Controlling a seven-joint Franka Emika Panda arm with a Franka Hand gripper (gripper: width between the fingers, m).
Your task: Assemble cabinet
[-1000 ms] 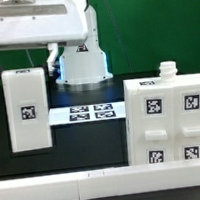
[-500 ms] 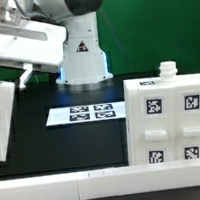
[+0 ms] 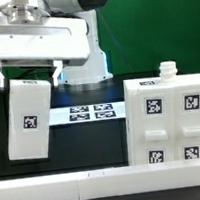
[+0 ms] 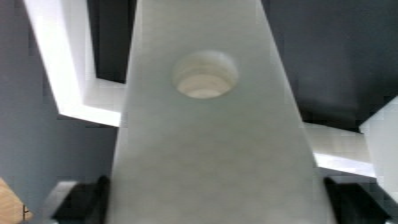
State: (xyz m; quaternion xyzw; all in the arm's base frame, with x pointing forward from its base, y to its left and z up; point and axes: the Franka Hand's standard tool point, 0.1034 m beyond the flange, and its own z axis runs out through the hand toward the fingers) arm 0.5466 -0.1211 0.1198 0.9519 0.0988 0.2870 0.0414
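The cabinet box point(image 3: 171, 120), a large white plastic body, stands upright on the black bench point(image 3: 93, 144) at the exterior view's right, with four square tags on its facing side and a small round peg point(image 3: 166, 69) on its top. The jaws are clamped on the upper end of a white cabinet panel point(image 3: 30, 121), which hangs well apart from the cabinet box, toward the exterior view's left. The panel is tilted, its upper end nearer the cabinet box than its lower end, and it carries one square tag on its facing side. Whether its lower edge touches the bench cannot be told. In the wrist view the panel point(image 4: 205, 130) runs out from between the jaws, and a round hole point(image 4: 205, 75) shows in its face. The marker board point(image 3: 85, 114) lies flat on the bench between the panel and the cabinet box. The white robot base point(image 3: 84, 65) stands behind the marker board.
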